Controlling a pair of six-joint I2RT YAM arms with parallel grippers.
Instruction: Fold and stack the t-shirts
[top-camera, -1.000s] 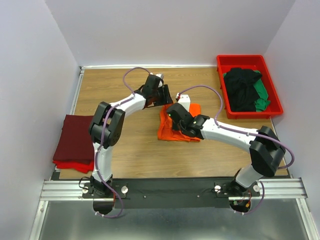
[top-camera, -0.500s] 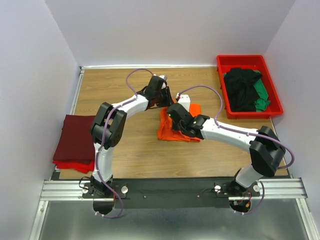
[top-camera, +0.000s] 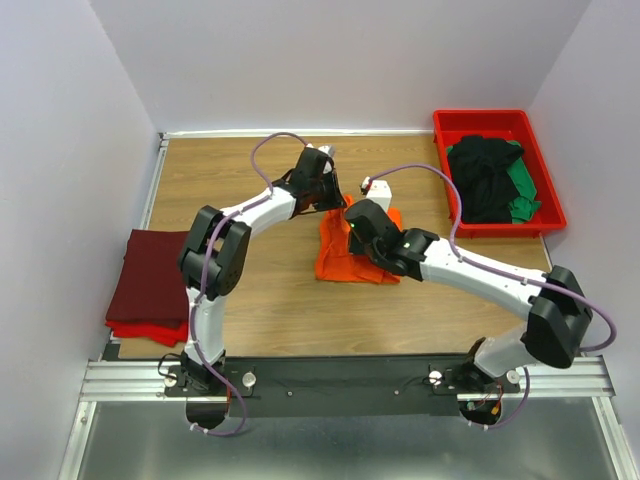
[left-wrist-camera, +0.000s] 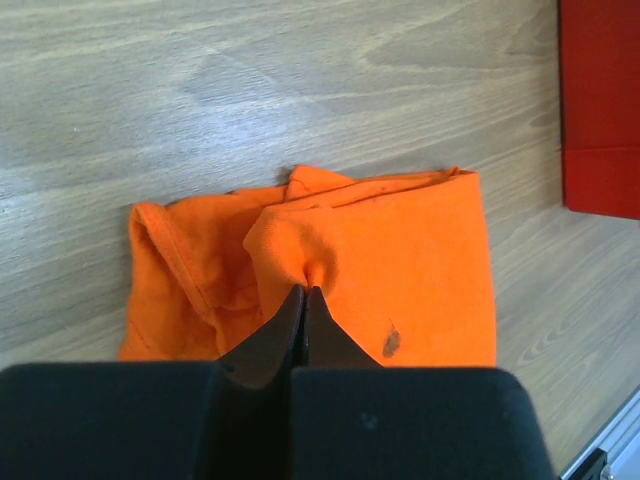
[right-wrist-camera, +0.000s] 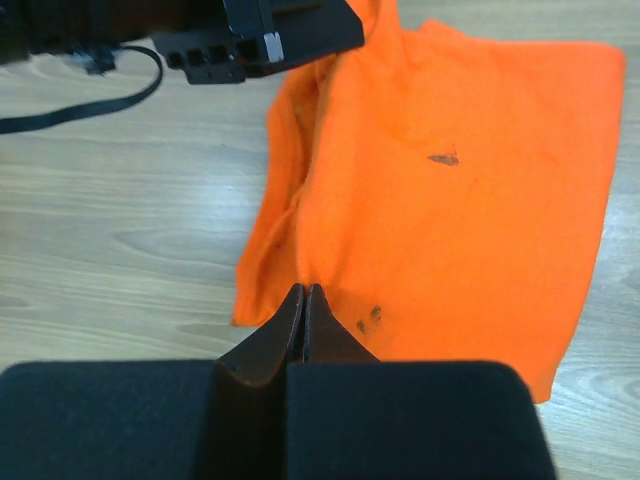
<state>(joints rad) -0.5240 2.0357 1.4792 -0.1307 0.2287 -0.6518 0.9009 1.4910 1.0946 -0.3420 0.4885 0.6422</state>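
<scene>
Wood-grain tabletop (top-camera: 260, 295) carries folded maroon and red t-shirts (top-camera: 150, 272) well off to one side of the left gripper (left-wrist-camera: 303, 292), whose closed tips pinch a raised fold of the rumpled, dark-spotted orange t-shirt (left-wrist-camera: 420, 260) directly ahead; the right gripper (right-wrist-camera: 303, 290) is clamped on that shirt's near edge.

my gripper (right-wrist-camera: 303, 292) pinched closed, tips at the near edge of a rumpled orange shirt (right-wrist-camera: 450, 200), wooden table (right-wrist-camera: 120, 230) beneath, left arm's black housing (right-wrist-camera: 260, 35) top left
</scene>
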